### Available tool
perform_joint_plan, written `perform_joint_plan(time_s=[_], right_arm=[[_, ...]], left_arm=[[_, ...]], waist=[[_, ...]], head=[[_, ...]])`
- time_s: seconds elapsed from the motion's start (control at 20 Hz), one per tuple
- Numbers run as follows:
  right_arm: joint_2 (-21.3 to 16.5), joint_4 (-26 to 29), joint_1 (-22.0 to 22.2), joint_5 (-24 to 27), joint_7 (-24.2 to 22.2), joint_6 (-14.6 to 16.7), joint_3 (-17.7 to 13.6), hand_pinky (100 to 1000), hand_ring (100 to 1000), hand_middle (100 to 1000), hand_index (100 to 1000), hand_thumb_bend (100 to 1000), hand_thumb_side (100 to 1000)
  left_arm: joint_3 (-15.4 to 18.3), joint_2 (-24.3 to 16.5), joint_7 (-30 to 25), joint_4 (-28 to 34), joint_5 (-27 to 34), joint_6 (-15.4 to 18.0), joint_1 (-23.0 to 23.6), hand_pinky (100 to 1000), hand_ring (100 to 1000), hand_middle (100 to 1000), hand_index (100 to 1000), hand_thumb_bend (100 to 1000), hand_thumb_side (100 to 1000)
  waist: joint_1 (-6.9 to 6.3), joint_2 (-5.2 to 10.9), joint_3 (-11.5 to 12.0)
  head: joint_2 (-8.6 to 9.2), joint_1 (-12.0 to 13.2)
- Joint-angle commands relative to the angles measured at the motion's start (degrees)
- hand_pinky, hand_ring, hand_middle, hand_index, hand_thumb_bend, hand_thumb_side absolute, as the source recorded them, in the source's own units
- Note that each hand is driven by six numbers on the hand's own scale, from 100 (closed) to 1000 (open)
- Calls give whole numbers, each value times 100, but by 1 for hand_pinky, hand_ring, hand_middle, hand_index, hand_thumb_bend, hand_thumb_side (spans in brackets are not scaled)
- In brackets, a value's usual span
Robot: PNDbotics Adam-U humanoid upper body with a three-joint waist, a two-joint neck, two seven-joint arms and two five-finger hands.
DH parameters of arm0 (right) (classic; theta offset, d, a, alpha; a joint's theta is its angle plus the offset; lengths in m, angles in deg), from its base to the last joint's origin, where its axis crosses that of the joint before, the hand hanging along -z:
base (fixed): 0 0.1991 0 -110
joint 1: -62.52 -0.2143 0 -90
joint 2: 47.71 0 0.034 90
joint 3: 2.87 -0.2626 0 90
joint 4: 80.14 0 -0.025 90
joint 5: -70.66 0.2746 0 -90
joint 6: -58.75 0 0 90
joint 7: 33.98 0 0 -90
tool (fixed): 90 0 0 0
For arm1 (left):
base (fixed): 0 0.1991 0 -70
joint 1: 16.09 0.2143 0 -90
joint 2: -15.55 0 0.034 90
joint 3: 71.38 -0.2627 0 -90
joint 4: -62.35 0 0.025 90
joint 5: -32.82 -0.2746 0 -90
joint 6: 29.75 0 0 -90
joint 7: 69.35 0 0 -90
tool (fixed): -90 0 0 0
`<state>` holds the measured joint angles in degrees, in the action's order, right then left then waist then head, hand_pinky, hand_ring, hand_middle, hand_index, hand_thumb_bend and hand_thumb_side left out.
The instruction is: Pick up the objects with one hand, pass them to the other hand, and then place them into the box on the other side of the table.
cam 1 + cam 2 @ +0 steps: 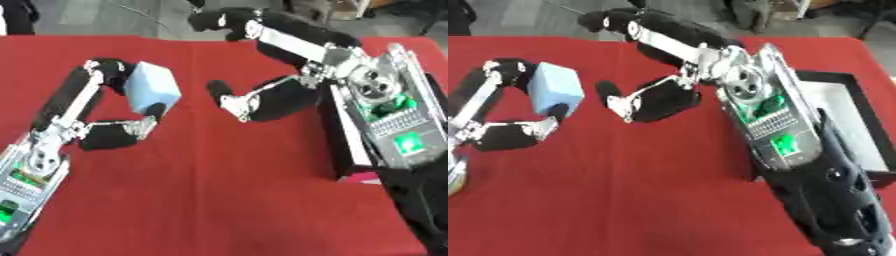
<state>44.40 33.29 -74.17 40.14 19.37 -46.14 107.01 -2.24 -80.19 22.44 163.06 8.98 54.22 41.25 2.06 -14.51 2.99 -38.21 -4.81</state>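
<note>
Count: 1 light-blue block (150, 86), held in the left robot hand (105, 107). 2 robot hands total, incl. the right robot hand (262, 97). 1 black tray box (846, 107) w/ white inside. 1 red worktop (219, 190).

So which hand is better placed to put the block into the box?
The right hand: the box lies on its side. The left hand holds the block, so a handover probably comes first.

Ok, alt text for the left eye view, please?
The left hand holds a pale blue block between fingers and thumb above a red table. The right hand reaches toward it, open and apart from it, its forearm lying over a black box.
</note>
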Motion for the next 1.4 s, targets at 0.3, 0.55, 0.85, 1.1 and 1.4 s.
perform_joint_plan(time_s=[0.3, 0.55, 0.85, 1.1, 1.4], right_arm=[[231, 40, -69, -340, -173, 90, 179, 921, 1000, 924, 961, 100, 221], [374, -74, -37, -684, -276, 226, 253, 912, 1000, 914, 958, 100, 196], [488, -194, -63, -900, -469, 368, 356, 981, 1000, 944, 966, 100, 209], [572, -264, -125, -1108, -688, 473, 379, 976, 1000, 961, 973, 100, 178], [601, -337, -159, -1397, -768, 456, 331, 903, 1000, 902, 956, 100, 182]], left_arm=[[-137, 130, 245, 210, -572, 188, 70, 556, 490, 502, 640, 100, 295], [-195, 193, 351, 228, -815, 404, 117, 547, 487, 497, 637, 100, 293], [-234, 227, 433, 254, -727, 551, 125, 549, 486, 496, 636, 100, 322], [-250, 237, 563, 278, -657, 673, 139, 549, 484, 495, 636, 100, 342], [-271, 211, 859, 279, -557, 870, 175, 546, 483, 495, 636, 100, 343]], waist=[[-24, 152, -16], [-32, 142, -17], [-34, 152, -24], [-32, 164, -29], [-27, 166, -35]], head=[[-22, 27], [-37, 2], [-47, -15], [-45, -37], [-46, -42]])
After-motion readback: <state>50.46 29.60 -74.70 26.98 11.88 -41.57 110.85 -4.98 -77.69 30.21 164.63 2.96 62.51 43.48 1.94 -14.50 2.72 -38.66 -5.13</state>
